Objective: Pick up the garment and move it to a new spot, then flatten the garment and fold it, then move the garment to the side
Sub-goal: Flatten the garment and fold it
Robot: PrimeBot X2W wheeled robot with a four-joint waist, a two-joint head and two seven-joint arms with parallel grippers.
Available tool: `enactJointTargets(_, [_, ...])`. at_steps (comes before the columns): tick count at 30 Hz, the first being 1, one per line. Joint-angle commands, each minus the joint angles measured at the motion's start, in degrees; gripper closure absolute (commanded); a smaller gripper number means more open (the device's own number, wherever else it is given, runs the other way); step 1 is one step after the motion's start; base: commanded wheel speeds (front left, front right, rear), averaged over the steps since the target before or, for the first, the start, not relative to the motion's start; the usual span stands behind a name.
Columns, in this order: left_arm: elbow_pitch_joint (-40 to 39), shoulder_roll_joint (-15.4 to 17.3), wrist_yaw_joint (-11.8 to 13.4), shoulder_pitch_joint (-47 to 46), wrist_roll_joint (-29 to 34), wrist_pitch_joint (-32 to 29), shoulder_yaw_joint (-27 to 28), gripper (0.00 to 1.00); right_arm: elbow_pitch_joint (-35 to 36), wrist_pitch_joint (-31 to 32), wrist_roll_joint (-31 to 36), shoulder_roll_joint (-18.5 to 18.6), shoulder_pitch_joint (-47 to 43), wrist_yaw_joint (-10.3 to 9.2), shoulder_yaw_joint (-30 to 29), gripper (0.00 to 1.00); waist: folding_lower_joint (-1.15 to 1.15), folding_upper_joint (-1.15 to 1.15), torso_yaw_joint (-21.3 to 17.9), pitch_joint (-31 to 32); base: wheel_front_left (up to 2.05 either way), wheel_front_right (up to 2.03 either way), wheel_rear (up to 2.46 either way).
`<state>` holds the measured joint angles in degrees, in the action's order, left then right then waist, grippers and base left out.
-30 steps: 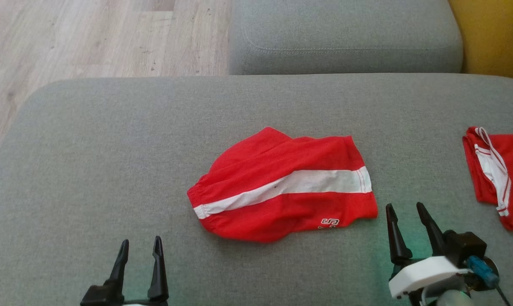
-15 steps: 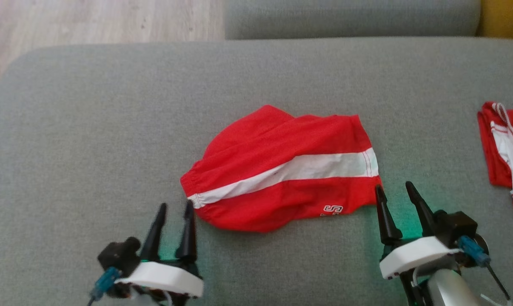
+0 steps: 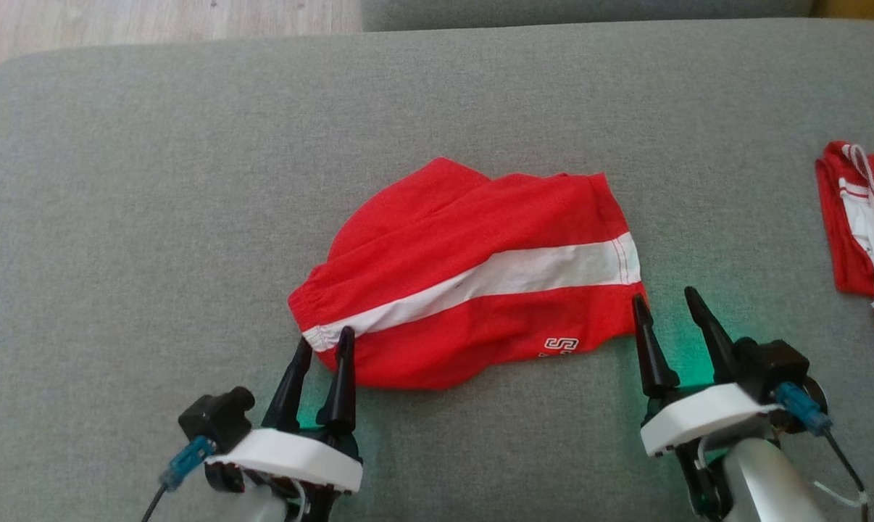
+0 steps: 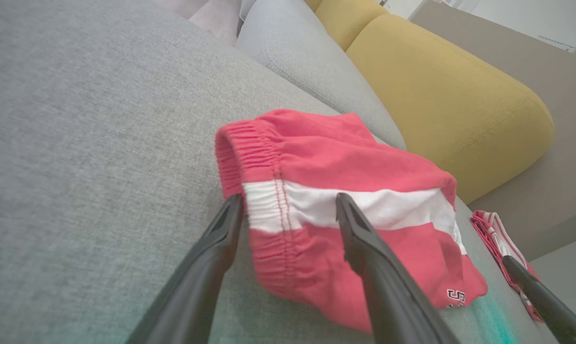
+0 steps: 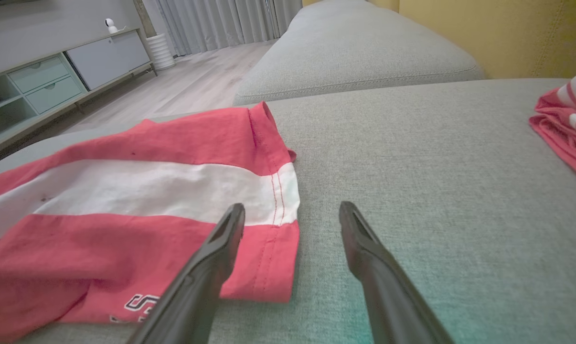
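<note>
- we see the red garment [image 3: 480, 239] with its white stripe lying rumpled near the middle of the grey sofa cushion [image 3: 154, 181]. its elastic waistband points toward 8 o'clock and its leg hem toward 3 o'clock, and there is a small printed logo near the lower edge.
- our left gripper [image 3: 326, 336] sits at about 7 o'clock from the garment, its two fingers spread apart and holding nothing. the tips are at the waistband end of the white stripe.
- in the left wrist view one finger lies over bare cushion just beside the waistband and the other lies over the red cloth. we cannot tell whether either touches the fabric.
- our right gripper [image 3: 663, 293] sits at about 4 o'clock from the garment, its jaws wide apart and empty, the tips just beside the hem corner.
- in the right wrist view one finger crosses in front of the hem's lower corner and the other is over bare cushion. we cannot tell whether there is contact here either.
- a second red and white garment [image 3: 861, 232] lies folded at 3 o'clock, well apart from the first, at the edge of the head view.
- a yellow cushion [image 4: 441, 86] stands beyond the grey one in the left wrist view, and pale wood floor [image 3: 154, 22] shows at 11 o'clock in the head view.
</note>
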<state>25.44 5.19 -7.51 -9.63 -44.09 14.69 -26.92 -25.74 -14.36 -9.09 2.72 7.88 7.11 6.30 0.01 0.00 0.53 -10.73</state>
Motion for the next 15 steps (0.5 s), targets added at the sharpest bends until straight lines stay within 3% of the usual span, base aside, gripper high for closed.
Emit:
enactJointTargets(1, [-1.6, 0.6, 0.0, -1.9, -0.4, 0.3, 1.4, 0.00, 1.7, -0.6, -0.4, 0.2, 1.7, 0.37, 1.5, 0.00, -0.01, 0.00, -0.1, -0.1, 0.00, 0.00, 0.00])
enactJointTargets(15, [-6.5, 2.0, 0.0, -2.3, -2.3, 0.3, -0.6, 0.00, 1.6, -0.6, -0.9, 0.2, 2.4, 0.37, 2.0, 0.00, -0.01, 0.00, -0.2, -1.6, 0.00, 0.00, 0.00])
